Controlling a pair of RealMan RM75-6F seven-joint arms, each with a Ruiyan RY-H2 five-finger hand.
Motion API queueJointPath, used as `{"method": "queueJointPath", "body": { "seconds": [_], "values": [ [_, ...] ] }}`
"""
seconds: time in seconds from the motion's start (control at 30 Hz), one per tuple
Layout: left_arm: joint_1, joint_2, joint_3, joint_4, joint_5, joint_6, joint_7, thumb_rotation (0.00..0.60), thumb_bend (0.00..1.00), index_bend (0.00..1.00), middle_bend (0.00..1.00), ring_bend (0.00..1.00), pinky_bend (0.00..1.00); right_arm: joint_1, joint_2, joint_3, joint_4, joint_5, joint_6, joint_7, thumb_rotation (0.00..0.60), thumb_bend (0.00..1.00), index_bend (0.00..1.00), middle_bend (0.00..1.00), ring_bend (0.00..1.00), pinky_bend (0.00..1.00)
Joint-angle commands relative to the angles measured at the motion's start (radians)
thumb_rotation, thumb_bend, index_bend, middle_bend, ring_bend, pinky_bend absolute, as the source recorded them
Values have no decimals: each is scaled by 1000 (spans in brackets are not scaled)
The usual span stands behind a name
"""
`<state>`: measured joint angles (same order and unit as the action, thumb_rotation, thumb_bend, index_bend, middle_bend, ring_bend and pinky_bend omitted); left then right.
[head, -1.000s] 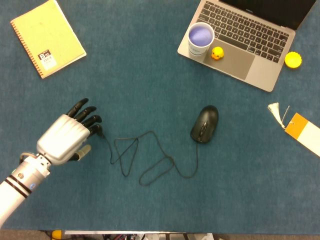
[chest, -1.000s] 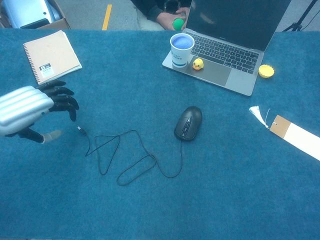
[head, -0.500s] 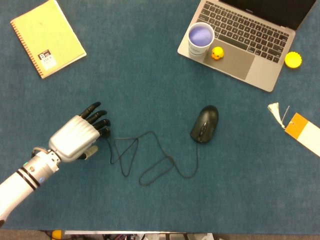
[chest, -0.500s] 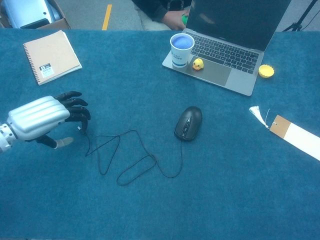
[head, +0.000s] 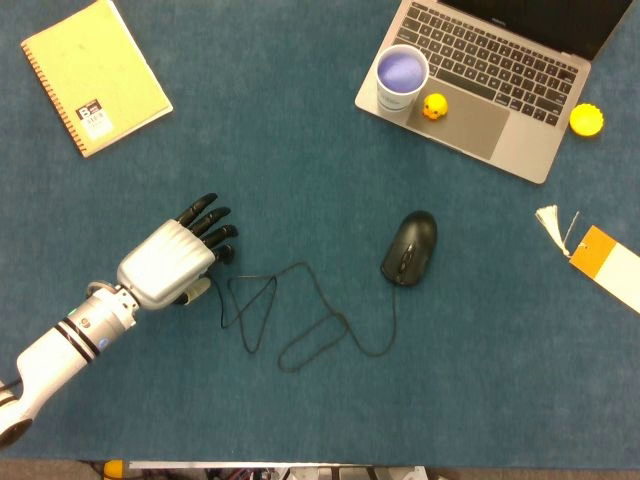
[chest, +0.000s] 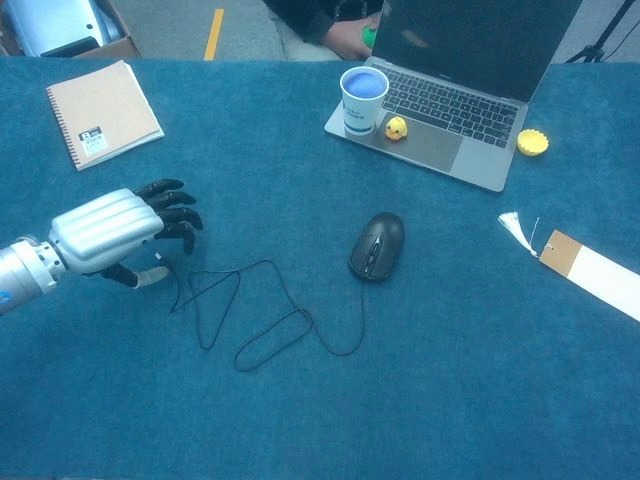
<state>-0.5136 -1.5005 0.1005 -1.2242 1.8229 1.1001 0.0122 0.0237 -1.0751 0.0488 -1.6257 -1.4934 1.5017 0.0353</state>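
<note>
Left hand (head: 172, 262) near worktop's left edge, palm down, fingers spread, holding nothing, over plug end of cable (head: 300, 325). Cable loops right to mouse (head: 409, 247) mid-worktop. Notebook (head: 94, 75) far-left corner. Laptop (head: 500, 95) far-right corner, carrying cup (head: 401, 78), duck (head: 434, 106).

Cable plug (chest: 160, 262) under left hand (head: 170, 262)

A yellow spiral notebook (head: 95, 75) lies at the upper left of the blue table (head: 300, 150). At the upper right sits an open laptop (head: 500, 70), with a paper cup (head: 401, 78) and a small yellow duck (head: 434, 106) resting on it. A yellow cap (head: 586, 120) lies just beside the laptop, and a tasselled orange-and-white bookmark (head: 605, 265) at the right edge.
</note>
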Motion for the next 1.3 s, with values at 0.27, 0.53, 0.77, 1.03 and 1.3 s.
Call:
{"method": "queueJointPath", "body": {
  "seconds": [0.27,0.53,0.77,1.03,1.3],
  "values": [
    [-10,-33,17,77,-25,14,-44,600,340,399,107,0,0,0,3,0,-10,1,-2,-11,600,369,609,453,355,420],
    [-17,-45,31,135,-32,27,-83,600,340,415,111,0,0,-6,6,0,-19,4,3,-22,600,369,609,453,355,420],
    [-10,-40,49,133,-31,48,-90,600,340,421,114,0,0,-6,9,0,-25,2,4,-27,600,369,609,453,355,420],
    [-12,-57,56,156,-42,46,-106,600,340,431,120,0,0,-14,13,-1,-28,4,12,-29,600,369,609,453,355,420],
    [-10,-74,62,182,-48,56,-131,600,340,494,150,0,0,-17,19,-1,-36,3,17,-35,600,369,609,453,355,420]
  ]
}}
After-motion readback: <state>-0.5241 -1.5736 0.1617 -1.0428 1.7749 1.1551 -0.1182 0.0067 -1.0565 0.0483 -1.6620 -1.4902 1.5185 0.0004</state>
